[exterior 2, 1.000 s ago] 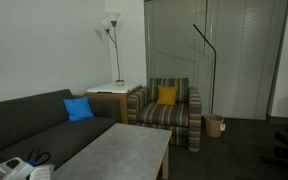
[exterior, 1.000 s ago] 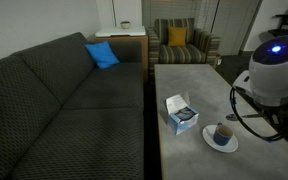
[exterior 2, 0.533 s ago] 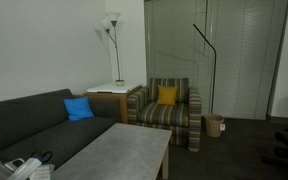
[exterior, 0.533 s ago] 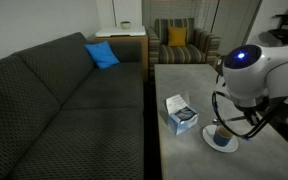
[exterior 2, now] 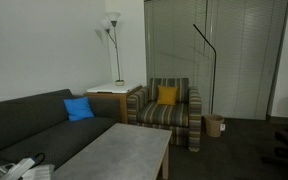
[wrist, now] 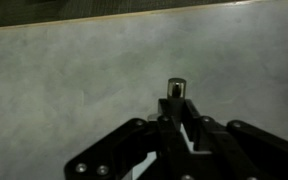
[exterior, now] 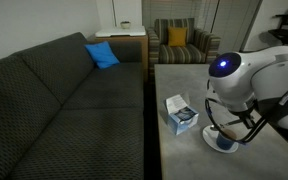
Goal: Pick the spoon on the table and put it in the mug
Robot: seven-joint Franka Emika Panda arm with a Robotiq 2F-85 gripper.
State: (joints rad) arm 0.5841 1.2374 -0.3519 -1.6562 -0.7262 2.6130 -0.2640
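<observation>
In the wrist view my gripper [wrist: 176,106] is shut on the spoon [wrist: 175,90]. The spoon's slim silvery end sticks out just past the fingertips, above the bare grey table [wrist: 74,80]. In an exterior view the arm's white body [exterior: 246,78] hangs over the dark blue mug [exterior: 224,139] and its white saucer [exterior: 217,147] on the table [exterior: 189,85]. The arm hides part of the mug and the gripper's tips. The mug does not show in the wrist view.
A white-and-blue box [exterior: 181,114] stands on the table just beside the saucer. A dark sofa [exterior: 54,100] runs along the table's long side. A striped armchair [exterior: 182,44] stands beyond the far end. Cables [exterior 2: 14,168] lie at the lower left corner.
The arm has swung in from the right edge of the exterior view and lowered until it hangs over the mug and saucer. Nothing else has moved.
</observation>
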